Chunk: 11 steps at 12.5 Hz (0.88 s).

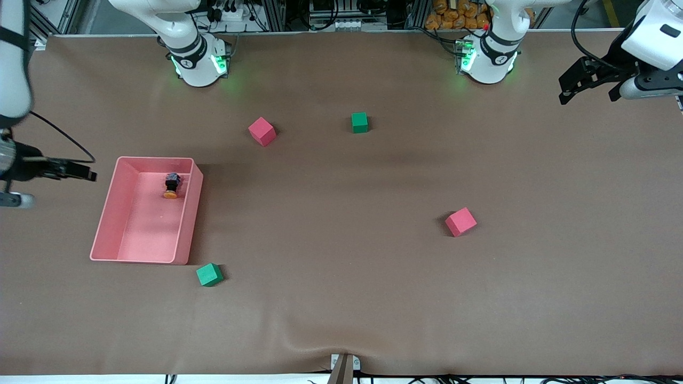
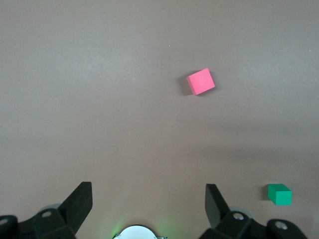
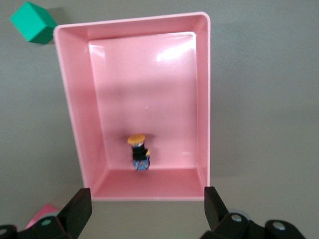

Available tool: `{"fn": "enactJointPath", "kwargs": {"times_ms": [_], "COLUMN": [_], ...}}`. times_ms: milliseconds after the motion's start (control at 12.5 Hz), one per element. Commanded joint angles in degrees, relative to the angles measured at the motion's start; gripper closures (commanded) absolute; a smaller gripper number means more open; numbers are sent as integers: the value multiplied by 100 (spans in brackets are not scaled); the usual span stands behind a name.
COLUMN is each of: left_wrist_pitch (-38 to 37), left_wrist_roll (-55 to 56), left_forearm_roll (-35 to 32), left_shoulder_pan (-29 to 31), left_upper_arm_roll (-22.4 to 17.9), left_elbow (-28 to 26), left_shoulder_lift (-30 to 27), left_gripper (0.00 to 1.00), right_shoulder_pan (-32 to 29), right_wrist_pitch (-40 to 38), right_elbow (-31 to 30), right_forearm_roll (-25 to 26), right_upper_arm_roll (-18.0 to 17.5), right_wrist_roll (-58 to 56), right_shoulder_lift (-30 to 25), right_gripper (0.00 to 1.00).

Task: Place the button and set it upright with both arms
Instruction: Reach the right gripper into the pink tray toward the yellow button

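A brown cloth covers the table (image 1: 341, 298), with pink and green foam cubes scattered about. The button (image 1: 171, 186) lies on its side in the pink tray (image 1: 106, 224), close to the tray's wall on the robots' side, orange cap toward the front camera. The right gripper (image 3: 144, 209) hangs above the tray, jaws spread wide and empty. The left gripper (image 2: 148, 204) waits over bare cloth at its own end, likewise wide. Risk: the nearby wall may block one finger, and the small round body could roll or slip from a pinch.

Pink tray (image 1: 106, 224), four foam cubes (image 1: 262, 131)
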<state>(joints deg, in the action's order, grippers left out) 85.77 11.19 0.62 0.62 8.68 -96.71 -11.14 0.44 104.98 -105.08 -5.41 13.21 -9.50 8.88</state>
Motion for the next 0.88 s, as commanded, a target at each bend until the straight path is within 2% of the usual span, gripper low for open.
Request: {"fn": "enactJointPath", "kwargs": {"times_ms": [0, 160, 319, 479, 798], "left_wrist_pitch": [-104, -104, -104, -104, -104], "left_wrist_roll": [-82, -82, -82, -91, -91], "left_forearm_roll": [-106, -106, -106, -106, -106], "left_shoulder_pan": [35, 26, 35, 35, 35], "left_upper_arm_roll": [37, 37, 37, 37, 11], "left_elbow": [100, 100, 100, 118, 144], "left_shoulder_lift": [42, 42, 42, 42, 33], "left_gripper": [0, 0, 0, 0, 0], "right_shoulder_pan": [-132, -132, -123, -115, -115], "right_wrist_pitch": [1273, 2407, 3166, 3519, 3810], "right_elbow": [-1143, -1908, -2454, -2701, -2816], "right_forearm_roll": [111, 163, 207, 216, 234], "right_upper_arm_roll": [-309, -485, -539, -609, -627], "right_wrist_roll": [71, 62, 71, 80, 80], "right_shoulder_lift": [-272, -220, -106, 26, 334], "right_gripper": [0, 0, 0, 0, 0]}}
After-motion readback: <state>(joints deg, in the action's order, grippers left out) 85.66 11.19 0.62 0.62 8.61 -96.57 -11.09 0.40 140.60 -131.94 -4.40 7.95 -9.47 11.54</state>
